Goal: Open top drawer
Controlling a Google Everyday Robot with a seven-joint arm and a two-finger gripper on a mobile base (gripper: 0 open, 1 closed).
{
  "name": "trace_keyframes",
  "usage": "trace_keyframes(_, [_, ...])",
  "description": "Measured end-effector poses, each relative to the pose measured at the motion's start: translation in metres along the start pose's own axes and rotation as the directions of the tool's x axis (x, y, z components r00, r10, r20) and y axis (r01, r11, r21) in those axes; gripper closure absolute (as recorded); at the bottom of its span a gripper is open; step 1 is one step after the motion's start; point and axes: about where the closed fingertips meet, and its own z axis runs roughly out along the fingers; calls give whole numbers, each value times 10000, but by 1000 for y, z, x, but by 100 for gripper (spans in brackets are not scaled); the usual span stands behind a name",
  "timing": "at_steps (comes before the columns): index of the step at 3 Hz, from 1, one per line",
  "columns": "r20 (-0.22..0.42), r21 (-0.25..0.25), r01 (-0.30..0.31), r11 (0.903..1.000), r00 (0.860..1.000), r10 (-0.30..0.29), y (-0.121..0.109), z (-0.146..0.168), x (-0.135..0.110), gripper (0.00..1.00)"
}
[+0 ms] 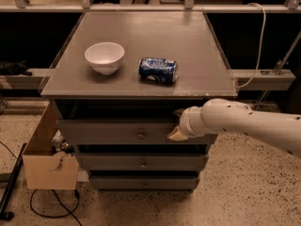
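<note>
Speckled floor surrounds a grey cabinet whose worktop [188, 55] carries a white bowl [104, 57] and a blue can [158, 69] lying on its side. The top drawer [103, 132] sits directly under the worktop and looks shut or nearly so, with its knob [140, 135] at the centre of the front. The pincer [178, 133] is against the drawer front, just to the right of the knob and not on it. It is about half open and closing.

The main risk is a miss. A pull from this spot could move the drawer. Reaching too low could catch the middle drawer [141, 162] instead. A hard jerk might shake the cabinet and set the can rolling, and the bulky arm [244, 124] could knock the cabinet's corner.
</note>
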Motion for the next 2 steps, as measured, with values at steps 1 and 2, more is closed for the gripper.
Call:
trace_keyframes(1, [0,0,0,10000,10000,0,0,0,0,65])
trace_keyframes(2, [122,-109,7,9999,9999,-6,5,-17,-7,89])
